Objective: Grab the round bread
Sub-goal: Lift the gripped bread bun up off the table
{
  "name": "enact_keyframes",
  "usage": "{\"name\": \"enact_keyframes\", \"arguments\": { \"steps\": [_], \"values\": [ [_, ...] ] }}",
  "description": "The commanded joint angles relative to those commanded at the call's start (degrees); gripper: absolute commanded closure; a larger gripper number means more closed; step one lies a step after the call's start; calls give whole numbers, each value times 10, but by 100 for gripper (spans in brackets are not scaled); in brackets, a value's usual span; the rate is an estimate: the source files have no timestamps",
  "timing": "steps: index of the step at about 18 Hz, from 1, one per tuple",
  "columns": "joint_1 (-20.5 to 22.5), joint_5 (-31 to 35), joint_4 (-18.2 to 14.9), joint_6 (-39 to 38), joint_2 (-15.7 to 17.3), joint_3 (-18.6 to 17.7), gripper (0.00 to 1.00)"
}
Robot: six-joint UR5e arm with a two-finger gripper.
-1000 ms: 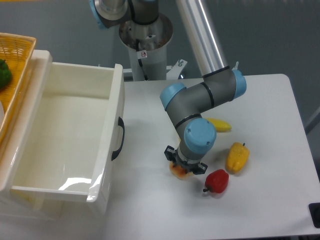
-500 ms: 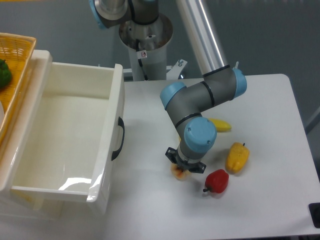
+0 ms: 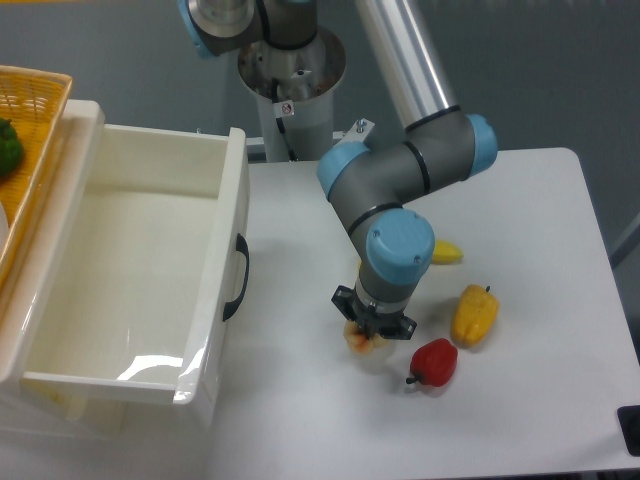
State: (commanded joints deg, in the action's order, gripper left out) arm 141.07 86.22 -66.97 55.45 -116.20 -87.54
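Near the middle of the smooth white table, the gripper points straight down over the round bread; only a sliver of the bun shows beneath the black flange — an orange crust with a paler tan edge, lifted above the tabletop; the fingers, under the wrist, are clenched on the bun. Above it the arm folds in glossy grey cylinders capped with rounded pale-blue joint covers; a polished metal tube rises to the upper edge.

Just right of the gripper lies a red bell pepper, shiny and lobed, with a thin dark stem toward the left; beyond it a yellow bell pepper, waxy and blocky, lies apart from the red one; a yellow curved thing peeks out behind the wrist. On the left stands a white plastic bin — deep, rectangular, glossy, with a dark handle on its right wall; a woven orange basket sits at the far left edge, holding something green.
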Motion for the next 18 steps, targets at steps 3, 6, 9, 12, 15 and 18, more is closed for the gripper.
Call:
{"name": "enact_keyframes", "arguments": {
  "steps": [3,6,9,12,15,18],
  "values": [
    [-1,1,-14,39,25,-4,100],
    [-1,2,-26,49,36,-4,100],
    [-3,2,-35,70,45,-4,100],
    [-5,1,-38,112,52,-5,100],
    [-2,1,-62,135,78,-5,100],
    [0,1,-74,136,82,-5,100]
  ]
}}
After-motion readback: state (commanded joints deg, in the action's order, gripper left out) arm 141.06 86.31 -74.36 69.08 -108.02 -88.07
